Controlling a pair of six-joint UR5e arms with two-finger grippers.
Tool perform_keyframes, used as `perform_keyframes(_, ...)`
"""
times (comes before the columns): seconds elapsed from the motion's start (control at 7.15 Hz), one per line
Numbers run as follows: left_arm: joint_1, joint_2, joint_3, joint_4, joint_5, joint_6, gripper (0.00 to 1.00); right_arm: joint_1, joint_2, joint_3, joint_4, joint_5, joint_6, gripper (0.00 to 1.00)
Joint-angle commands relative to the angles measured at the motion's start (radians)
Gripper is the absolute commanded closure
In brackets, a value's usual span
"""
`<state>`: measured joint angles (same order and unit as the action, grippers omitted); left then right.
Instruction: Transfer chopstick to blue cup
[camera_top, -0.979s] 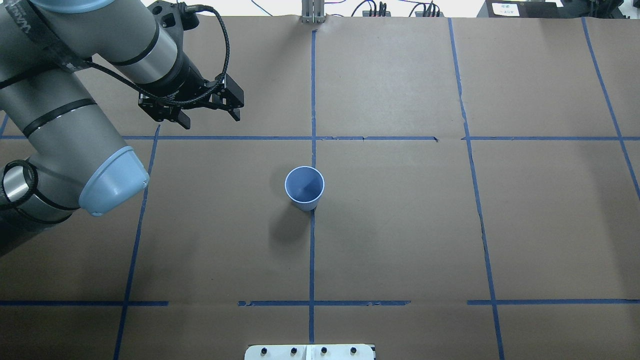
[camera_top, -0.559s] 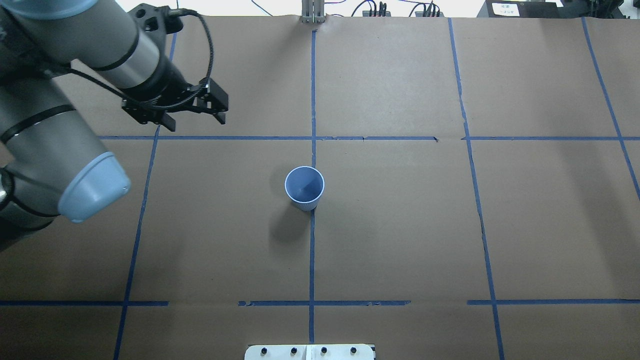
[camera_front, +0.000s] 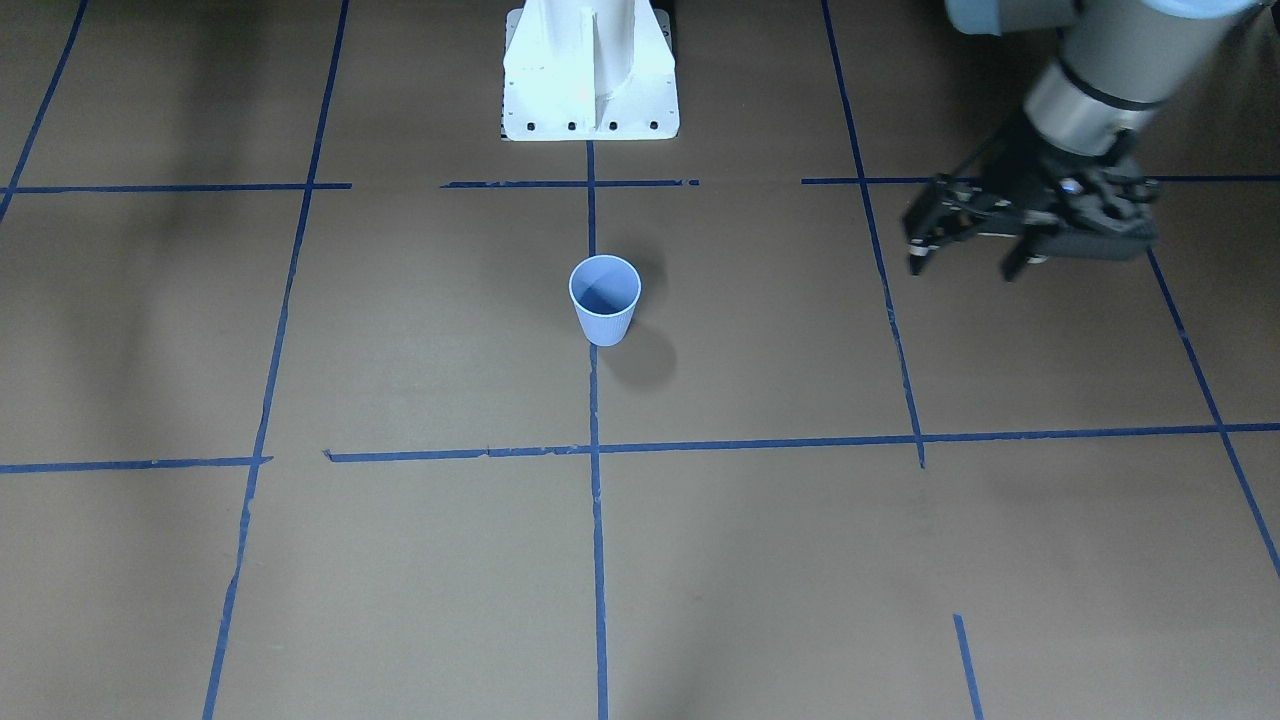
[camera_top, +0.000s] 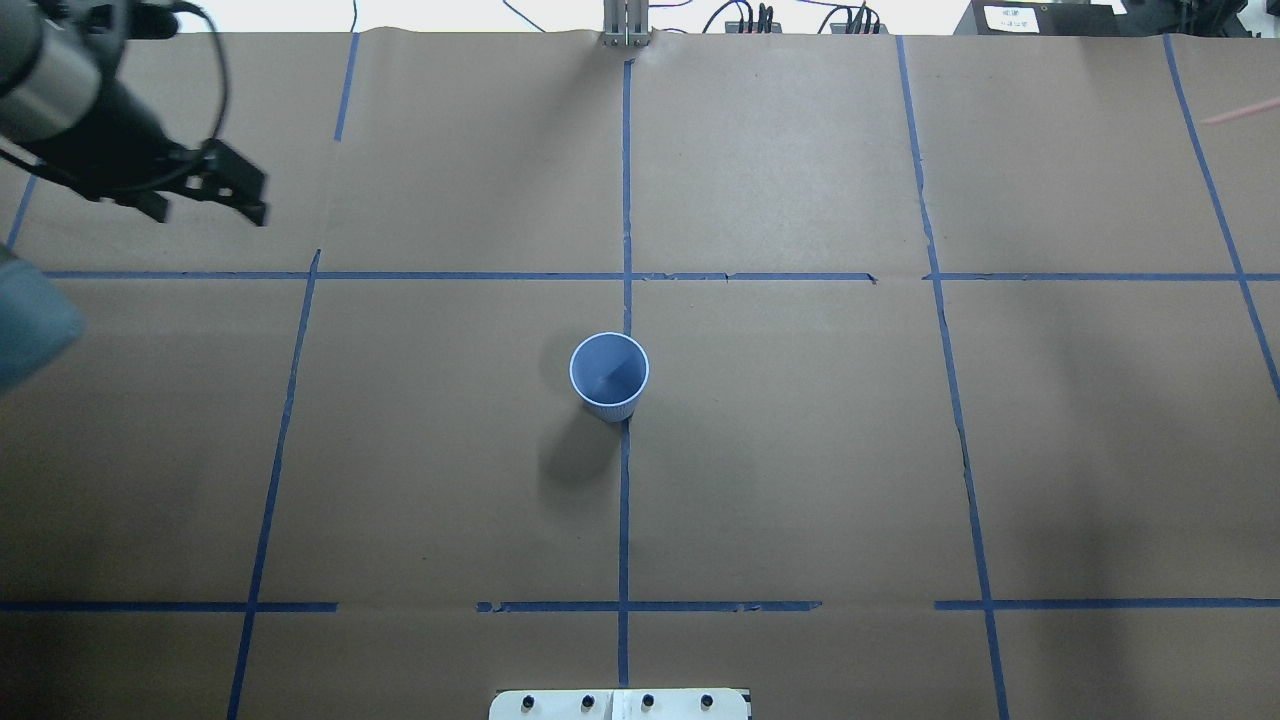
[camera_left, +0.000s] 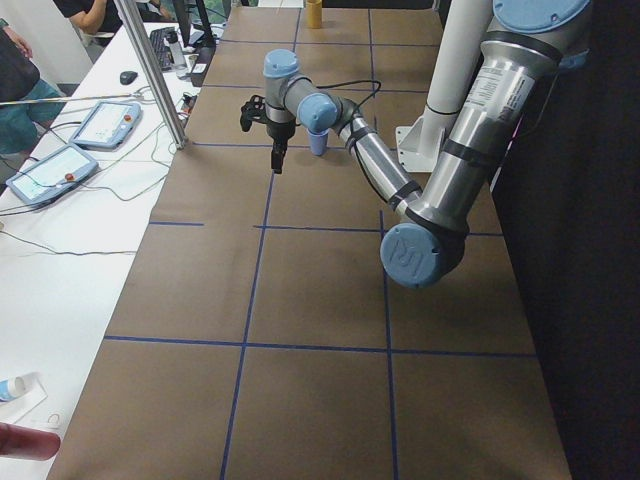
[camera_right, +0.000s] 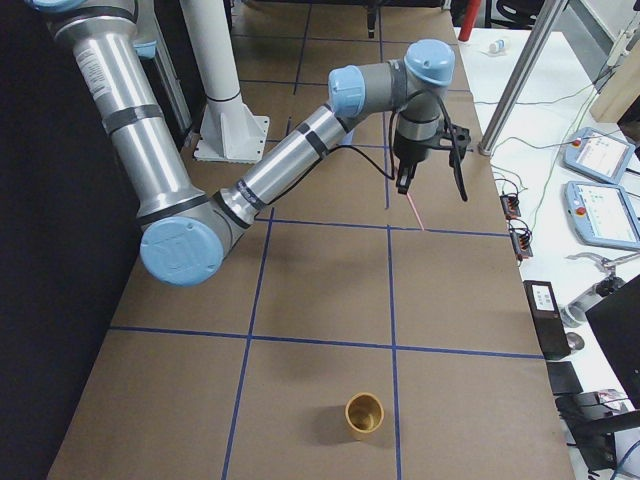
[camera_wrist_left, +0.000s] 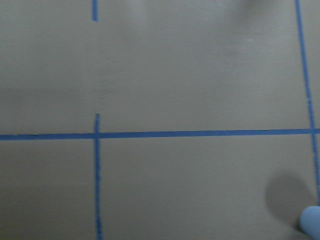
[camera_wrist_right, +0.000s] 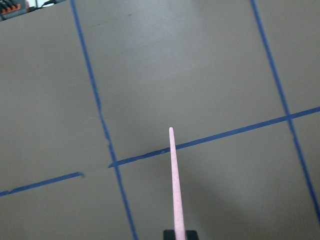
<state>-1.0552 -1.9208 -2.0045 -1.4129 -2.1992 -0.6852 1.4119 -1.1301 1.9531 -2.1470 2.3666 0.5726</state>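
Note:
The blue cup stands upright and empty at the table's middle; it also shows in the front view and at the corner of the left wrist view. My left gripper is open and empty, far to the left of the cup and above the table. My right gripper is shut on the pale pink chopstick, which points out over the paper. In the right side view the chopstick hangs slanted from the gripper. Only its tip shows in the overhead view.
Brown paper with blue tape lines covers the table. A yellow-brown cup stands near the table's right end. The white robot base is at the near edge. Control pendants lie on a side bench.
My left arm has swung left and away from the cup, mostly out of the overhead view, still open. The chopstick's tip has come into view at the right edge.

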Motion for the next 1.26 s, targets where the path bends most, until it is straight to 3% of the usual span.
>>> perform_keyframes(0.0,-0.113,0.089,0.007,0.002,-0.031,0.209,0.00,-0.266,0.168,0.033,0.068,-0.077,0.400,1.00)
perform_keyframes(0.7,-0.244,0.175,0.024,-0.005,-0.091,0.406,0.00,-0.745,0.366,0.086,0.073,-0.346,0.651,1.00)
perform_keyframes(0.98,-0.246,0.175,0.044,-0.012,-0.091,0.408,0.00,-0.826,0.436,0.040,0.084,-0.369,0.759,1.00)
perform_keyframes(1.12,-0.246,0.175,0.052,-0.014,-0.091,0.408,0.00,-0.847,0.496,-0.044,0.117,-0.371,0.815,1.00)
